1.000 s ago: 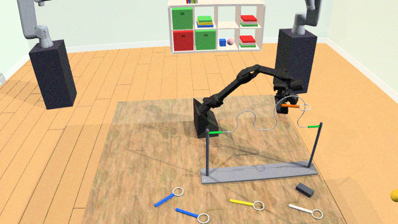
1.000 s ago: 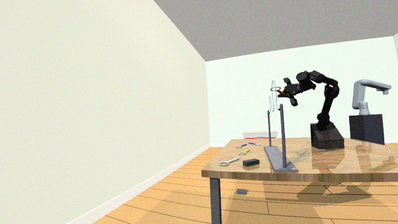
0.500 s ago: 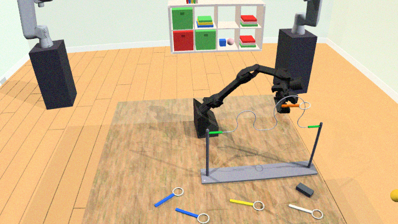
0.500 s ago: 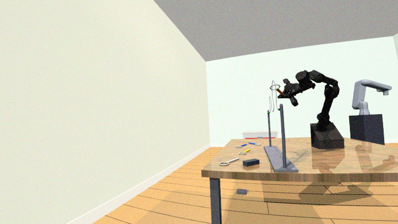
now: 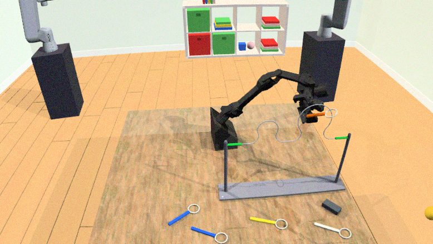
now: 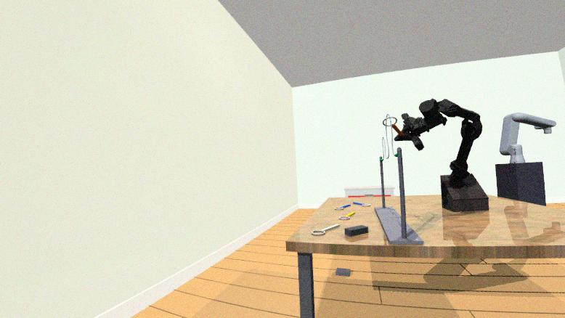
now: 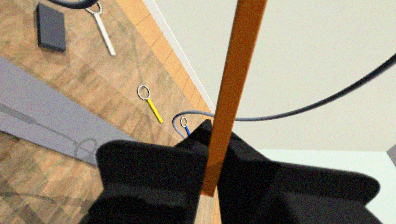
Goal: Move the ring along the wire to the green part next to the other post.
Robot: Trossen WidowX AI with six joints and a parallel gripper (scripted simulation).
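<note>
My pincer (image 5: 307, 117) (image 6: 398, 137) (image 7: 211, 124) is narrowed on the orange handle (image 5: 315, 115) (image 6: 397, 130) (image 7: 234, 85). The ring (image 5: 325, 115) (image 6: 383, 123) is up at the right-hand hump of the wire (image 5: 268, 121) (image 6: 383, 139) (image 7: 280, 116), left of the right post (image 5: 343, 157) (image 6: 401, 193). Whether it touches grey wire, I cannot tell. On the tabletop (image 5: 145, 188) (image 6: 434, 229) (image 7: 80, 90), near side: dark block (image 5: 331, 206) (image 6: 356, 230) (image 7: 50, 27), no lettering I can read.

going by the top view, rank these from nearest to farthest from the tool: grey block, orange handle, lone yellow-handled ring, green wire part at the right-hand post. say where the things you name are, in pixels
1. orange handle (image 5: 315, 115) (image 6: 397, 130) (image 7: 232, 90): held in the tool (image 5: 306, 116) (image 7: 211, 124)
2. green wire part (image 5: 342, 137): lower right, by the right-hand post
3. grey block (image 5: 331, 206) (image 6: 356, 230) (image 7: 51, 27): right, in front of the stand
4. yellow-handled ring (image 5: 262, 220) (image 6: 349, 215) (image 7: 154, 110): farther left, near the bottom edge
</note>
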